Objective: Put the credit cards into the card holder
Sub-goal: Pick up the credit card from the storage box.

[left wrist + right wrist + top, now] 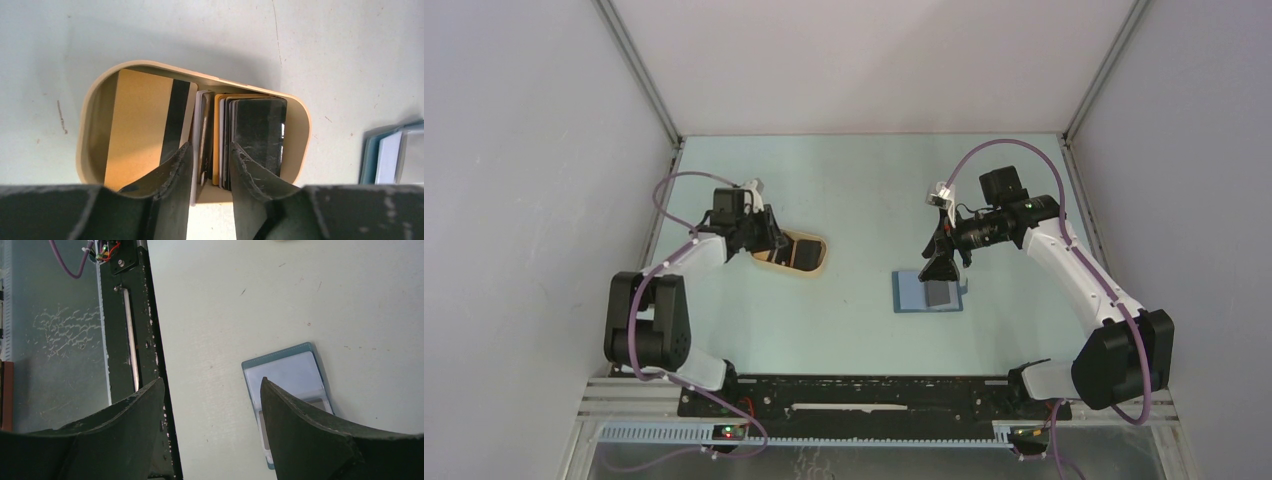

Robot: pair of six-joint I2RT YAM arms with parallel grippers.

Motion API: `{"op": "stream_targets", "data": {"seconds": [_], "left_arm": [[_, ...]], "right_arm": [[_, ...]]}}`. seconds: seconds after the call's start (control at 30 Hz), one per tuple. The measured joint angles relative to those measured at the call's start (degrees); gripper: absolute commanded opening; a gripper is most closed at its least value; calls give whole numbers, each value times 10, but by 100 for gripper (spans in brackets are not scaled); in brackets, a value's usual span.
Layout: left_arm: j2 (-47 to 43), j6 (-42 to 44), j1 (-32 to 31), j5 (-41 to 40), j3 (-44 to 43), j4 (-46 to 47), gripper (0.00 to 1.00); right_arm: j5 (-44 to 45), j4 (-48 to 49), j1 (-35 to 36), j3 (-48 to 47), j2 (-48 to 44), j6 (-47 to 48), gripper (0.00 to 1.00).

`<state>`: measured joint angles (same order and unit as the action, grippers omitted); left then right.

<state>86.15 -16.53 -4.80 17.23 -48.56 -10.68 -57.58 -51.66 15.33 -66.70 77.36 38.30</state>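
Note:
The tan oval tray (295, 125) holds the credit cards: a gold card with a black stripe (142, 125) leans at its left, and several upright cards (255, 130) stand at its right. My left gripper (210, 147) hangs over the tray (809, 262) with its jaws narrowly open astride a few card edges; a thin pale card (194, 150) rests against the left finger. The teal card holder (914, 292) lies open on the table, with a dark card (938, 296) on it. My right gripper (941, 266) hovers high above it, open and empty; its right finger (300, 425) covers part of the holder (287, 372).
The black base rail (145, 340) runs along the table's near edge, left in the right wrist view. The holder's edge (387, 155) shows at the right of the left wrist view. Grey walls enclose the pale green table (854, 190).

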Motion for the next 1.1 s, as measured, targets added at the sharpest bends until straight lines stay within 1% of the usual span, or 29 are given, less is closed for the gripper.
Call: {"op": "stream_targets", "data": {"seconds": [0.1,0.23,0.33,0.43,0.5,0.57,0.67,0.9,1.1], "left_arm": [[-12,0,0,-17,3,0,39],[-69,0,-2,-40,22,1,42],[-106,0,-15,-54,28,4,52],[-109,0,-47,-66,27,10,60],[-90,2,-72,-76,23,0,64],[-58,5,-94,-92,10,-21,70],[-6,11,-125,-128,-21,-62,73],[70,22,-182,-201,-104,-131,73],[116,32,-197,-229,-162,-176,70]], "right_arm": [[0,0,0,0,0,0,79],[0,0,0,0,0,0,79],[0,0,0,0,0,0,79],[0,0,0,0,0,0,79],[0,0,0,0,0,0,79],[0,0,0,0,0,0,79],[0,0,0,0,0,0,79],[0,0,0,0,0,0,79],[0,0,0,0,0,0,79]]}}
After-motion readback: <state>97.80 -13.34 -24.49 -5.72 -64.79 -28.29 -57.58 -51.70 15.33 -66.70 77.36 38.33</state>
